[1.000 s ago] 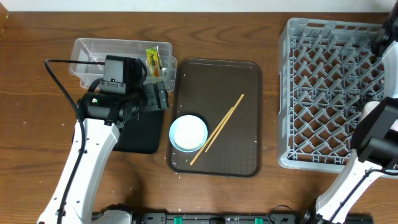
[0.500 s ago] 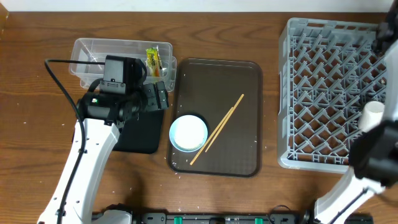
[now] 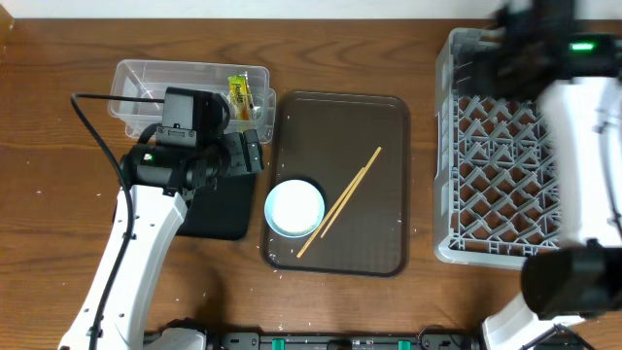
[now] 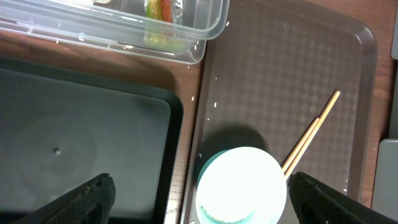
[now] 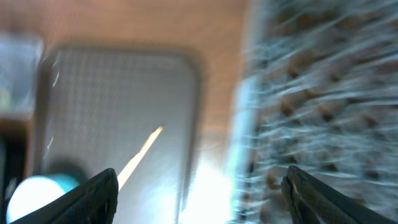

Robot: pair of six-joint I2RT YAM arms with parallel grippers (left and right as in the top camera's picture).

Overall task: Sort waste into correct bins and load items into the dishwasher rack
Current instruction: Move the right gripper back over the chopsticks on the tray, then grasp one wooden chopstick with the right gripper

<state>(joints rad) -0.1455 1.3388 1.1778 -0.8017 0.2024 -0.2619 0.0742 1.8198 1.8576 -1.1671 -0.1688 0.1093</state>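
A pale blue-white bowl [image 3: 294, 207] and thin wooden chopsticks [image 3: 340, 201] lie on the brown serving tray [image 3: 379, 126]. The bowl [image 4: 241, 185] sits between my left gripper's [image 4: 199, 199] open fingers in the left wrist view, below them. The green-and-yellow wrapper [image 3: 238, 96] lies in the clear tub [image 3: 146, 83]. The black tray [image 3: 216, 209] lies under my left arm. The grey dishwasher rack [image 3: 505, 156] stands at the right. My right gripper [image 5: 202, 196] is open and empty, blurred, over the rack's left edge. The plate, cups and tissue are out of view.
A few white rice grains [image 3: 275, 259] lie along the serving tray's left edge. My right arm [image 3: 583, 146] reaches over the rack from the right edge. The left arm's cable [image 3: 92, 126] loops over the table left of the tub.
My right arm has swung fast from the rack's right side to its back left corner. The left arm, bowl and chopsticks have not moved.
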